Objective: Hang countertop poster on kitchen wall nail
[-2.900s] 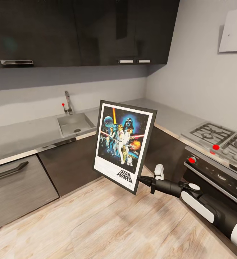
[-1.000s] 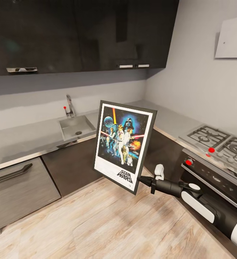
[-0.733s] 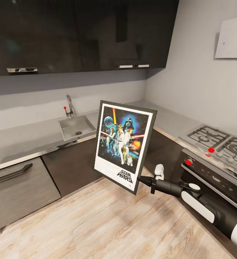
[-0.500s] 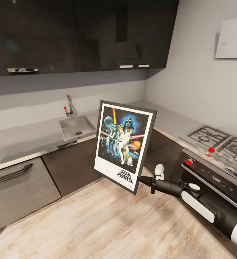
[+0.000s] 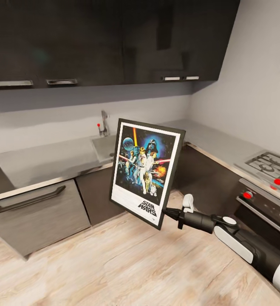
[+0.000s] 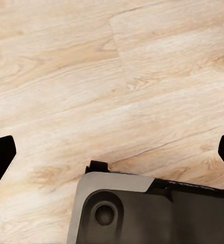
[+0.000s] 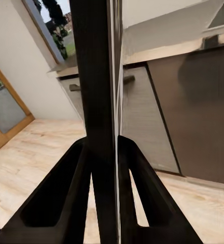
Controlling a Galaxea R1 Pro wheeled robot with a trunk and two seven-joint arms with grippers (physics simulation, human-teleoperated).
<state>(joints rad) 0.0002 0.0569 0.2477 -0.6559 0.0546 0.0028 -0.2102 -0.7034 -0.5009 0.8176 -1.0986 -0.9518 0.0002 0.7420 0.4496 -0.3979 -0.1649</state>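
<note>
My right gripper [image 5: 167,211] is clamped on the lower corner of the black-framed Star Wars poster [image 5: 146,170], upright above the wood floor [image 5: 114,263]; my left gripper's [image 6: 112,157] fingers are spread wide, empty.

Dark wall cabinets [image 5: 114,38], tap [image 5: 104,122], gas hob [image 5: 270,166], pale wooden floor [image 5: 114,263].

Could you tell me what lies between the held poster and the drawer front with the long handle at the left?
In the head view, between the poster and the drawer front stands a dark cabinet door, with bare wooden floor below.
</note>
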